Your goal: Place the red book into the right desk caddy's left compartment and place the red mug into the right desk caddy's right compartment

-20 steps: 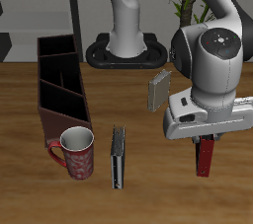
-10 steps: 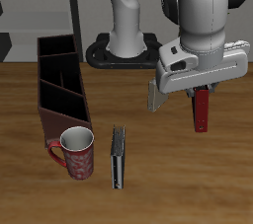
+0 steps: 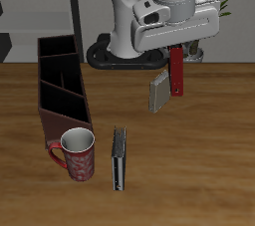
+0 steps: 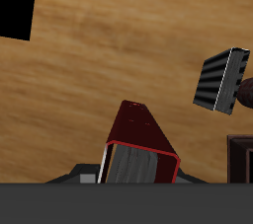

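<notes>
My gripper is shut on the red book, which hangs upright well above the table, in front of the robot's base. In the wrist view the red book juts out from between the fingers, dark red with bright red edging. The right desk caddy is a long maroon box with dividers, lying far across the table from the gripper. The red mug with a white floral pattern stands upright by the caddy's near end, close to the table's front edge.
A grey book stands tilted on the table just below and beside the held book; the other book in the wrist view is the black one. A black book with a pale edge stands beside the mug. The robot's base sits behind.
The gripper has risen and moved back and toward the caddy side, carrying the red book from low near the table's front to high over the grey book.
</notes>
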You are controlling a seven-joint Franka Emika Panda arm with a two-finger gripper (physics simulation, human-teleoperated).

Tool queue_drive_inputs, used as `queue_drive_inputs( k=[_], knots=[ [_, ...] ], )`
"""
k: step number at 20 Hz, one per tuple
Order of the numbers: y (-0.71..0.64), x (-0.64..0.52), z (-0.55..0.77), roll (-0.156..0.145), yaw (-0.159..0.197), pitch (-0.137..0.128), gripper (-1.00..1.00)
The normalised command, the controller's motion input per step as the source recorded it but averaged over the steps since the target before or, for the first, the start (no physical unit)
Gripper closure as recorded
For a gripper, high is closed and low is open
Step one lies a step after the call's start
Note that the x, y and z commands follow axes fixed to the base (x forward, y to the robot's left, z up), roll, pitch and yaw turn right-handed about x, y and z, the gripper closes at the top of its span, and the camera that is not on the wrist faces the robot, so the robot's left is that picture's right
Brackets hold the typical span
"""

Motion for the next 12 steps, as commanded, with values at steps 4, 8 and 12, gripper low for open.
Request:
queue_drive_inputs(
  k=[4,8,12],
  knots=[
    [-0.62,-0.33,0.39,-0.031,0.005,-0.036,1.00],
    [-0.74,-0.17,0.22,-0.027,-0.017,-0.008,1.00],
    [-0.45,-0.09,0.04,-0.005,-0.031,0.009,1.00]
  ],
)
